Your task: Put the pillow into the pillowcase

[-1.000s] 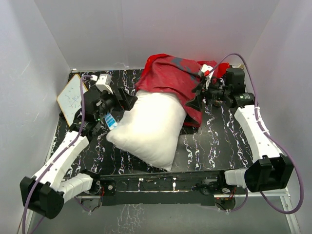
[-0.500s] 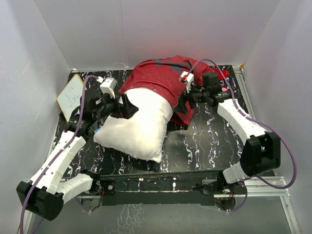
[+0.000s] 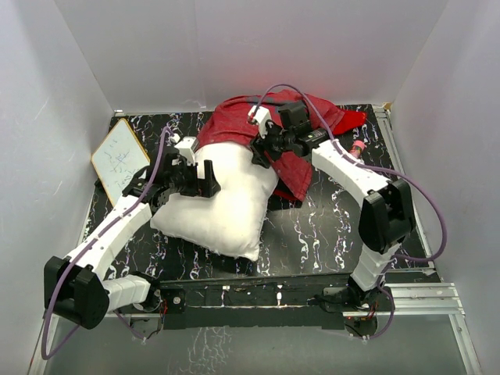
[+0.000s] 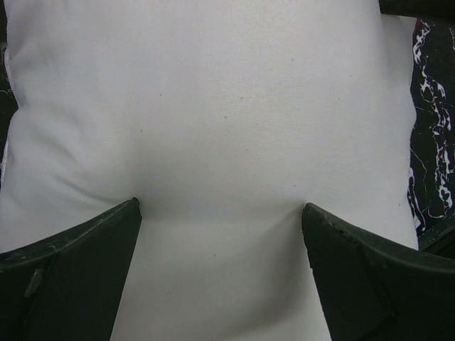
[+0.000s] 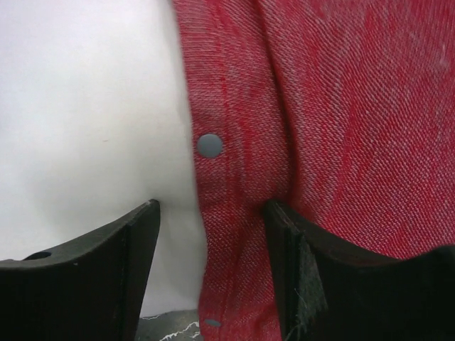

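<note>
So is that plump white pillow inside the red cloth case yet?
Mostly out: the pillow has only its far end under the pillowcase hem; the rest lies bare.

A wood-framed whiteboard (image 3: 119, 162) lies at the black marbled table's (image 3: 328, 226) left edge.

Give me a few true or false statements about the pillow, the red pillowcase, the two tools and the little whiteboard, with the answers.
The pillow is wholly inside the pillowcase. False: only its far end is covered and the rest lies bare.
The left tool is wide open, pressing on the pillow. True.
A snap button on the pillowcase hem shows just ahead of the right tool. True.
The whiteboard lies at the right edge of the table. False: it is at the left edge.
</note>
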`<action>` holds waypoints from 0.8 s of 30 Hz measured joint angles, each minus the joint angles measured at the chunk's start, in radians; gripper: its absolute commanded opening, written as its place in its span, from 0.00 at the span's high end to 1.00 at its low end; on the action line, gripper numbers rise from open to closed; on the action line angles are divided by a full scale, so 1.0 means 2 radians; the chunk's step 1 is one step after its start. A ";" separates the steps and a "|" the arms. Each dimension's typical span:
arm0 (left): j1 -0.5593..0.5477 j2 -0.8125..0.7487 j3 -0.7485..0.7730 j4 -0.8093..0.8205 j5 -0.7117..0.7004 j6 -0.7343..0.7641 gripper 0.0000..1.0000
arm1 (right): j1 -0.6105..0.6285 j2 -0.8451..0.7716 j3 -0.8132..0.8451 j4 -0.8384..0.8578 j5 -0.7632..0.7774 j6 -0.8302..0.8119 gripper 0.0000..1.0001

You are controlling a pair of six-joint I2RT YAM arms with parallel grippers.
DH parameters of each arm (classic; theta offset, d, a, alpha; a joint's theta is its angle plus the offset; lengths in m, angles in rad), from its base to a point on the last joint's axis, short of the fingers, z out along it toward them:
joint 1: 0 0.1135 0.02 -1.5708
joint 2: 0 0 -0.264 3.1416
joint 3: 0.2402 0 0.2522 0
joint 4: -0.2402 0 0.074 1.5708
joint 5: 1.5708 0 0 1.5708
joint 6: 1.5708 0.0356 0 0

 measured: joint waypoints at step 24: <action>0.003 0.052 -0.030 0.091 0.052 -0.023 0.92 | 0.070 0.000 0.051 -0.134 -0.182 -0.125 0.92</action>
